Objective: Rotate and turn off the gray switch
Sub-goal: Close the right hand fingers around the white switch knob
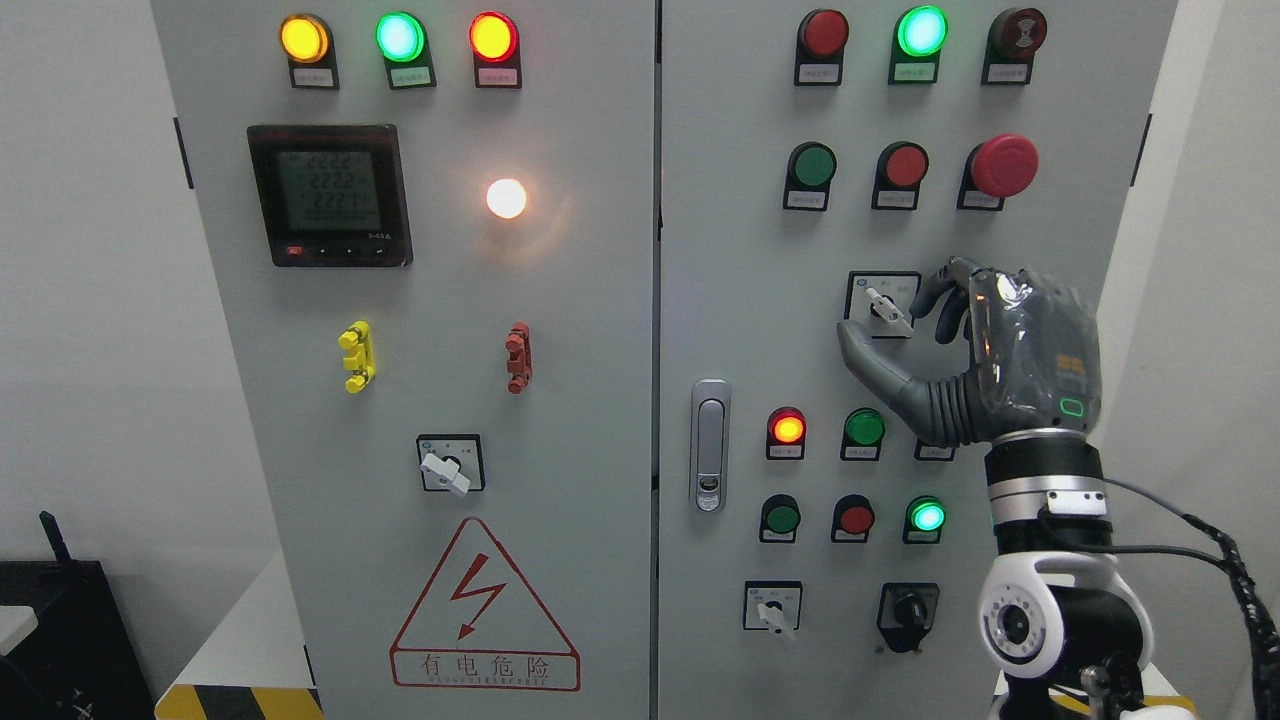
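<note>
The gray rotary switch (887, 307) sits on a white plate on the right cabinet door, with its pale lever pointing down to the right. My right hand (885, 320) is raised in front of it. The thumb (862, 355) lies just below and left of the lever, and the index finger (935, 288) curves in from the right. Thumb and finger bracket the lever with small gaps showing, so the hand is open around it. The other fingers are curled behind. My left arm is out of view.
The gray cabinet (640, 300) has two doors. Similar rotary switches sit on the left door (447, 466) and at the lower right (772, 609), next to a black knob (908, 610). A red mushroom stop button (1003, 165), lit lamps, push buttons and a door latch (709, 445) surround the switch.
</note>
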